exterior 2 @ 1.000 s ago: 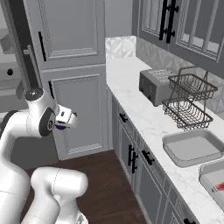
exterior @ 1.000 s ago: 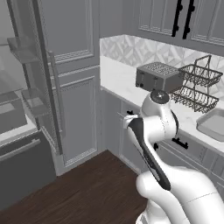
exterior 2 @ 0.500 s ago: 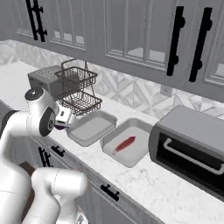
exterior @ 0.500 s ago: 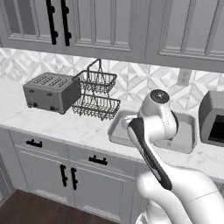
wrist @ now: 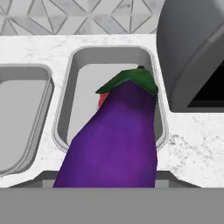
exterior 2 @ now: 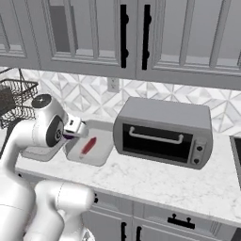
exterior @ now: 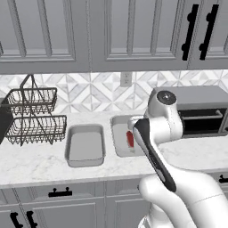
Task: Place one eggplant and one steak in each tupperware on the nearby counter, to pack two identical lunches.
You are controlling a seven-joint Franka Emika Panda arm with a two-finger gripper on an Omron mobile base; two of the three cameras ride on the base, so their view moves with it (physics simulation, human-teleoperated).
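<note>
Fingers hidden beneath it, the gripper (exterior 2: 70, 135) grips a purple eggplant (wrist: 116, 140), poised above the tupperware (wrist: 70, 87) nearest the toaster oven (exterior 2: 162, 132); a red steak (exterior 2: 88, 146) lies inside that tray.

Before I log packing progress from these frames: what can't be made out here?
- Gripper fingers: in the hand view the eggplant covers them, so the grip itself is unseen.
- Steak: partly behind the arm in the left base view; mostly behind the eggplant in the hand view.
- Left tupperware: cut off by the hand view's edge.
</note>
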